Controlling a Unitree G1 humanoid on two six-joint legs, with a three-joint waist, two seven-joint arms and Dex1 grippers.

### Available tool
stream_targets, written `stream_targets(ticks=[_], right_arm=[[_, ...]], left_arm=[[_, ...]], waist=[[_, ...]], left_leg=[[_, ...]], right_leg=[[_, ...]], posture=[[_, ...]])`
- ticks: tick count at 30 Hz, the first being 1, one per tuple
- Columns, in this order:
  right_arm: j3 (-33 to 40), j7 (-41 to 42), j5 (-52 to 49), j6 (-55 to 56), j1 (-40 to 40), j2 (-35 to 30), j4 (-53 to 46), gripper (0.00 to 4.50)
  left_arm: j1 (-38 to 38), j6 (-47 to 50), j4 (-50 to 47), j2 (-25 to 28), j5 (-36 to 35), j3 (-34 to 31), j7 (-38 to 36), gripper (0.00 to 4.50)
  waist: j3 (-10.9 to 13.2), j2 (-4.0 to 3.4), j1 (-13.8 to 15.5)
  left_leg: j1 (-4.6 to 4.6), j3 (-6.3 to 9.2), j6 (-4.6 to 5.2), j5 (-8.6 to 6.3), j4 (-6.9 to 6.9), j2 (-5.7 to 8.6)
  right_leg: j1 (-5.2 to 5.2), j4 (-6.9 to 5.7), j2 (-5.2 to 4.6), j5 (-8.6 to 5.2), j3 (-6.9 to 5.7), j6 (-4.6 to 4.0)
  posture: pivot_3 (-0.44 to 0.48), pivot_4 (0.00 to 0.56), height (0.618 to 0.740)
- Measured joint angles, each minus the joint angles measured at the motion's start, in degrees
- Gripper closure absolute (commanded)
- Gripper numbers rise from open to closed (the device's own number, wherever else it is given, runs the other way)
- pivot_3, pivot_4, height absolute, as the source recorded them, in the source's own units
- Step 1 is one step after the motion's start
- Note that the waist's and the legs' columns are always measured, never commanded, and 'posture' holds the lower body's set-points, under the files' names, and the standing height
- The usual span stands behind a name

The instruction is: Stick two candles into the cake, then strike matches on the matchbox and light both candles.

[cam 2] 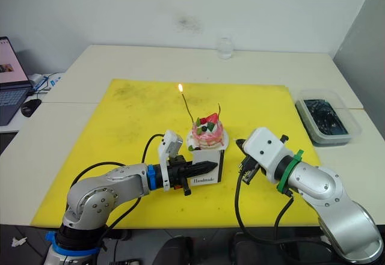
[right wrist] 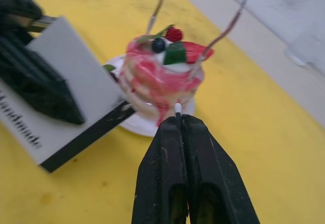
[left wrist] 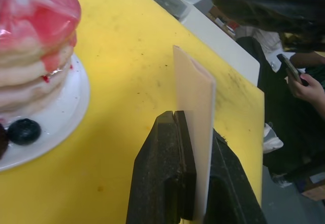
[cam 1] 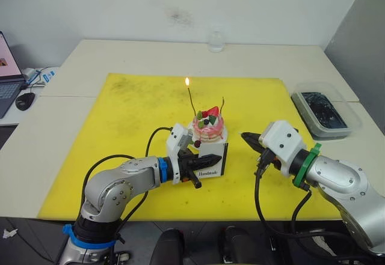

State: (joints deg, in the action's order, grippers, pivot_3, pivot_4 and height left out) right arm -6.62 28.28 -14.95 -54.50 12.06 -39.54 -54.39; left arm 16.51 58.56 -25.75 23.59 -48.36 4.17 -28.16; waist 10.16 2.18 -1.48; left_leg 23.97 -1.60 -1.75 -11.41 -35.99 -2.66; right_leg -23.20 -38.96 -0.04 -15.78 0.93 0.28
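Left eye view: both candles stand in the cake (cam 1: 209, 128); left candle (cam 1: 190, 100) burns, right candle (cam 1: 223, 104) unlit. Left pincer (cam 1: 194, 164) clamps upright matchbox (cam 1: 212, 161); right pincer (right wrist: 177, 125) closed on match (right wrist: 177, 108), striking judged next.

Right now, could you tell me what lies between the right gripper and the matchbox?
Only bare yellow mat, seen in both eye views. The right gripper, shut on a match, stands apart from the matchbox, which the left gripper holds upright.

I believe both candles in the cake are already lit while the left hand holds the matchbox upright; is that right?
Not quite: the left eye view shows a flame on one candle only; the other candle is unlit. The left hand does hold the matchbox upright by the cake.
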Motion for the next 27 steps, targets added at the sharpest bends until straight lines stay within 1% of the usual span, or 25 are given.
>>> stream_targets(ticks=[6, 12, 19, 27], right_arm=[[-3.83, 0.36, -0.86, -2.29, 1.19, -0.61, -0.28, 4.48], [-5.87, -0.49, -0.22, -2.33, 1.91, -0.54, 0.57, 4.48], [-7.78, -1.72, 0.42, -2.32, 1.95, 0.22, 0.79, 4.48], [-8.09, -2.47, 0.78, -2.24, 1.96, 0.39, 1.72, 4.48]], left_arm=[[0.04, -0.74, 0.59, -0.90, 0.56, 0.00, 0.27, 4.50], [-0.01, -1.32, 0.64, -0.89, 0.71, 0.00, 0.02, 4.50], [-0.08, -1.32, 0.63, -0.87, 0.70, 0.01, -0.08, 4.50], [-0.02, -1.22, 0.63, -0.83, 0.49, 0.08, -0.28, 4.50]], waist=[[0.00, 0.00, -0.01], [0.00, 0.00, -0.01], [0.00, 0.00, -0.02], [0.00, 0.00, -0.02]], left_leg=[[0.00, 0.02, 0.00, 0.00, 0.00, 0.00], [0.00, 0.01, 0.00, 0.00, 0.00, 0.01], [0.00, 0.01, 0.00, 0.00, 0.00, 0.00], [0.00, 0.01, 0.00, 0.00, 0.00, 0.00]], right_leg=[[0.00, 0.00, 0.00, 0.00, -0.02, 0.00], [0.00, 0.00, 0.00, 0.00, -0.01, 0.00], [0.00, 0.00, 0.00, 0.00, -0.01, 0.00], [0.00, 0.00, 0.00, 0.00, -0.01, 0.00]], posture=[[0.000, 0.150, 0.740], [0.000, 0.150, 0.740], [0.000, 0.150, 0.740], [0.000, 0.150, 0.740]])
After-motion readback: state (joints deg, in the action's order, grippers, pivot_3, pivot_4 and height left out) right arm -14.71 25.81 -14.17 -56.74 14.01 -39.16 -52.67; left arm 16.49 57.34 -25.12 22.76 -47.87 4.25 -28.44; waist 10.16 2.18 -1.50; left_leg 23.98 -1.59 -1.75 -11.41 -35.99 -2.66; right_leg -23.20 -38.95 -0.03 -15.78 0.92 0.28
